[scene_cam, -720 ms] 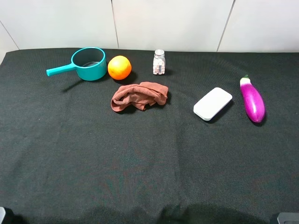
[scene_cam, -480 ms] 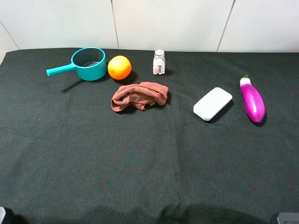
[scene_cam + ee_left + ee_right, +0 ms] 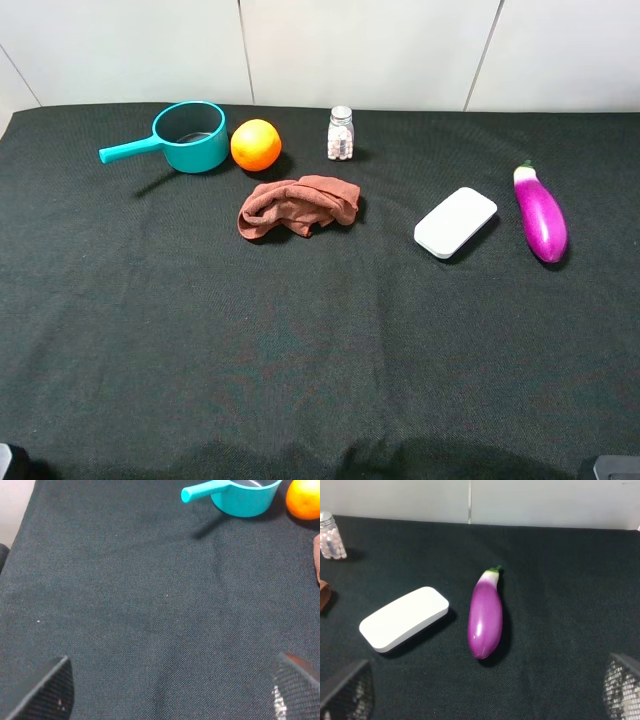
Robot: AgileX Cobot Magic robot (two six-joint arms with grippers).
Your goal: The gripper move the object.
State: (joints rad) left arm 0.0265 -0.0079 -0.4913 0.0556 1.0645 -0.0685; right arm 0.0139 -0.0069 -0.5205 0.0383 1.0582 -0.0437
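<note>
On the black cloth table lie a teal saucepan [image 3: 190,136], an orange [image 3: 256,145], a small pill bottle [image 3: 341,133], a crumpled brown cloth [image 3: 298,206], a white flat box [image 3: 456,222] and a purple eggplant [image 3: 540,214]. My left gripper [image 3: 170,695] is open and empty above bare cloth, well short of the saucepan [image 3: 242,495] and orange [image 3: 303,499]. My right gripper [image 3: 485,690] is open and empty, short of the eggplant [image 3: 485,614] and the white box [image 3: 404,618]. Both arms sit at the near corners of the exterior view.
A white wall runs along the table's far edge. The table's left edge [image 3: 20,525] shows in the left wrist view. The bottle [image 3: 331,536] stands at the far left in the right wrist view. All the objects lie in the far half of the table.
</note>
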